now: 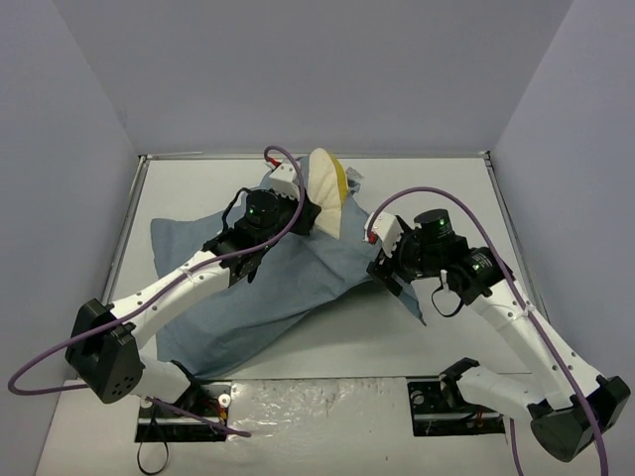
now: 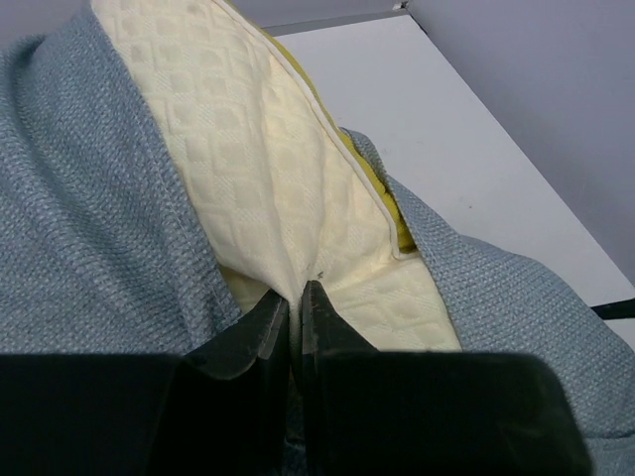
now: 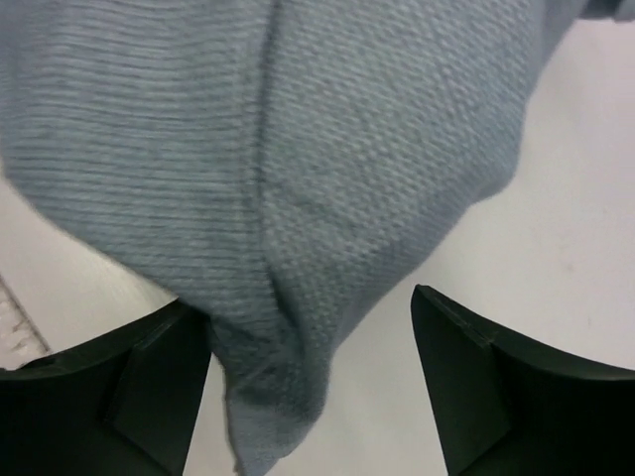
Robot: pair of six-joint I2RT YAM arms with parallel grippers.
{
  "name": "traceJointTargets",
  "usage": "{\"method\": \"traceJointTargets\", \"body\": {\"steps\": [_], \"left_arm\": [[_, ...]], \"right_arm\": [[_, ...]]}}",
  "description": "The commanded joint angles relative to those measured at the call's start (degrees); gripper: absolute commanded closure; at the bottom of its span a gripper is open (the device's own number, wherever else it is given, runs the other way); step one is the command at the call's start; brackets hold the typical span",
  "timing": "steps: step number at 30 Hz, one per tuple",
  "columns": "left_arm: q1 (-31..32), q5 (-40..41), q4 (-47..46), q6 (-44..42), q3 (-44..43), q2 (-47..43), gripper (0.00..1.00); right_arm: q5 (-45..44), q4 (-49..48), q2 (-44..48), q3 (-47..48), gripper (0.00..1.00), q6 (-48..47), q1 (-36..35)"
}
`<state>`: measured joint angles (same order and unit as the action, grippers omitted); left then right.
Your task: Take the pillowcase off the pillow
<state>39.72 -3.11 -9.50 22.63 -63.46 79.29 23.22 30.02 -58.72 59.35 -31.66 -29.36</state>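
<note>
The blue-grey pillowcase [image 1: 288, 288] lies spread across the middle of the table. The cream-white pillow [image 1: 325, 188] sticks out of its far opening, showing a yellow edge. My left gripper [image 1: 303, 213] is at that opening. In the left wrist view its jaws [image 2: 296, 297] are shut on a pinched fold of the quilted pillow [image 2: 258, 178], with pillowcase cloth [image 2: 89, 198] on both sides. My right gripper [image 1: 379, 260] is at the pillowcase's right edge. In the right wrist view it [image 3: 308, 302] stands open, and a loose corner of the pillowcase [image 3: 327, 149] hangs between the fingers, unpinched.
The white table [image 1: 446, 198] is enclosed by grey walls at the back and both sides. A purple cable [image 1: 446, 193] loops over the right arm, and another trails from the left arm. Both arm bases stand at the near edge.
</note>
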Motion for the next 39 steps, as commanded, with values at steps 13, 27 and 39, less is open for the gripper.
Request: {"method": "traceJointTargets", "body": {"steps": [13,27,39], "left_arm": [[-4.12,6.98,-9.75,5.04,-2.02,-8.70,0.98],[-16.60,6.38,-18.01,21.47,2.29,-16.44,0.98],[-31.54,-6.01,-24.33,43.07,-0.17,-16.54,0.98]], "right_arm": [[-5.91,-5.15,3.69,-4.94,1.00,1.60,-0.34],[1.36,-1.64,4.68,-7.24,1.00,-0.15,0.19],[6.40,0.92,-10.60,-5.22,1.00,-4.20,-0.26]]}}
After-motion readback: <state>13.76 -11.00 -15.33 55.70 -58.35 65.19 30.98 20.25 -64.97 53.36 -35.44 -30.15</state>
